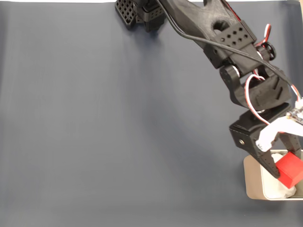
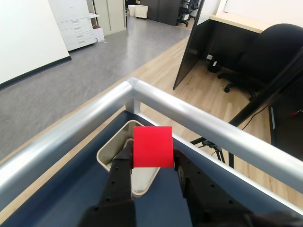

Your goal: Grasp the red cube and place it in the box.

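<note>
The red cube point(image 1: 289, 171) point(image 2: 152, 146) is held between the two black fingers of my gripper point(image 1: 286, 176) point(image 2: 151, 158), which is shut on it. It hangs just over the box point(image 1: 253, 182) point(image 2: 108, 152), a beige container with a pale rim and white lining, at the lower right edge of the fixed view. In the wrist view the cube hides much of the box's inside. Whether the cube touches the lining cannot be told.
A dark blue-grey mat point(image 1: 118, 123) covers the table, with wide bare room left of the box. The arm's base point(image 1: 137, 14) sits at the top centre. A silver metal rail point(image 2: 189, 116) rims the table corner just beyond the box; floor and office furniture lie beyond.
</note>
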You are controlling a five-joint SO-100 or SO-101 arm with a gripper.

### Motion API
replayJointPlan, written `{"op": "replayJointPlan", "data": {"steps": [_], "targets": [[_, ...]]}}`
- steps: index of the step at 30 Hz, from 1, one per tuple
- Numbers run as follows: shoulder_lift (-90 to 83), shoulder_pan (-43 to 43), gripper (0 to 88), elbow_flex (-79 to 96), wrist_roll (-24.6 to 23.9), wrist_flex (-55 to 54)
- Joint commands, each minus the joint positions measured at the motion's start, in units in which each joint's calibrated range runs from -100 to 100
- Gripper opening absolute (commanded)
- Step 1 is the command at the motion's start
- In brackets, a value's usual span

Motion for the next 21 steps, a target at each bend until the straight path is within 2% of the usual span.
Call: {"op": "replayJointPlan", "data": {"steps": [1,21], "targets": [[1.05,-1.04,8.5,-5.23,-0.68,0.16],[9.29,-2.81,8.5,-10.34,-1.47,-0.08]]}}
